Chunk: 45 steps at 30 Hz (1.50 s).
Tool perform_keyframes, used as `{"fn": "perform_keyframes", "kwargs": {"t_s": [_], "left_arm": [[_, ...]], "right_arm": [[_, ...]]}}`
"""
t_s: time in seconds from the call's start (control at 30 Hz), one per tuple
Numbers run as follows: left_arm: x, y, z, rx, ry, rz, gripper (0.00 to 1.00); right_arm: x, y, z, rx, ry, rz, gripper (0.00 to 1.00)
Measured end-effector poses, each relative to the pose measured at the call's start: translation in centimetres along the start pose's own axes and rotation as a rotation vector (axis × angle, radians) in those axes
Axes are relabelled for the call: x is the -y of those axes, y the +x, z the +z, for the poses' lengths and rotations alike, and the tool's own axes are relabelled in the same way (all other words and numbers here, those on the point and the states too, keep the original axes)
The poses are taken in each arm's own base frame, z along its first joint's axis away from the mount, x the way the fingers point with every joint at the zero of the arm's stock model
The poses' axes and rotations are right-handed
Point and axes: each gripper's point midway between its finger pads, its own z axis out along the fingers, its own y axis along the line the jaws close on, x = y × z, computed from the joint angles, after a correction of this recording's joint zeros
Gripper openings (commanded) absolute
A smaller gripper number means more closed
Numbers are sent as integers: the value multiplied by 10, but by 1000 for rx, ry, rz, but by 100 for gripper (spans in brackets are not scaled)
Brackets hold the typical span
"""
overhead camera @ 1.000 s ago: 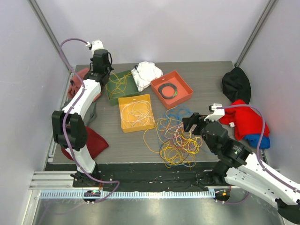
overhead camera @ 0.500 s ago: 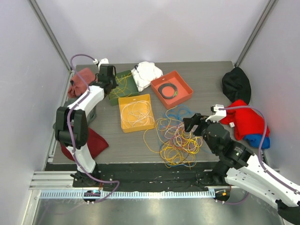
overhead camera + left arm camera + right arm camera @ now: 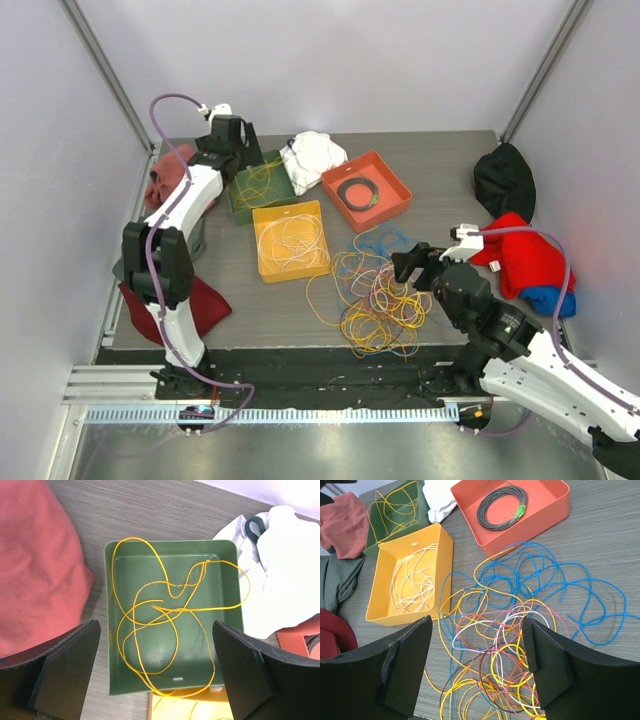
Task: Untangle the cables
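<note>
The cables [image 3: 378, 298] lie in a tangled heap of yellow, pink, white, orange and blue loops at the table's front middle. My right gripper [image 3: 405, 266] hovers open at the heap's right edge. In the right wrist view the tangle [image 3: 502, 645] spreads between and beyond its fingers [image 3: 405, 665], nothing gripped. My left gripper [image 3: 243, 152] hangs open over the green tray [image 3: 275, 163]. A single yellow cable [image 3: 165, 612] lies loose in the green tray [image 3: 227, 582], below the open left gripper [image 3: 156, 645].
A yellow tray [image 3: 262, 260] holds white cables. An orange-red tray [image 3: 392, 185] holds a black coil [image 3: 356, 191]. A white cloth [image 3: 312, 155] lies at the back, red cloths [image 3: 168, 178] on the left, and black [image 3: 503, 178] and red-blue cloths [image 3: 527, 258] on the right.
My left wrist swung right over the green tray and its jaws opened; the yellow cable now lies free in that tray. The right arm has barely moved.
</note>
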Motion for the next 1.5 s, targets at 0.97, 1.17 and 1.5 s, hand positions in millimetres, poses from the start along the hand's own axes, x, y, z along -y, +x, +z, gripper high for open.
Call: {"fn": "perform_keyframes", "kwargs": {"t_s": [0.97,1.17,1.5], "left_arm": [[150,288,-255,-371,609,224,78],[146,314,-257,-411,609,180,57],[160,328,-238,-386,618,137,47]], "right_arm": [[10,42,15,-95,43,1,79],[9,43,15,-99,41,5,78],[14,41,8,-98,42,11,78]]}}
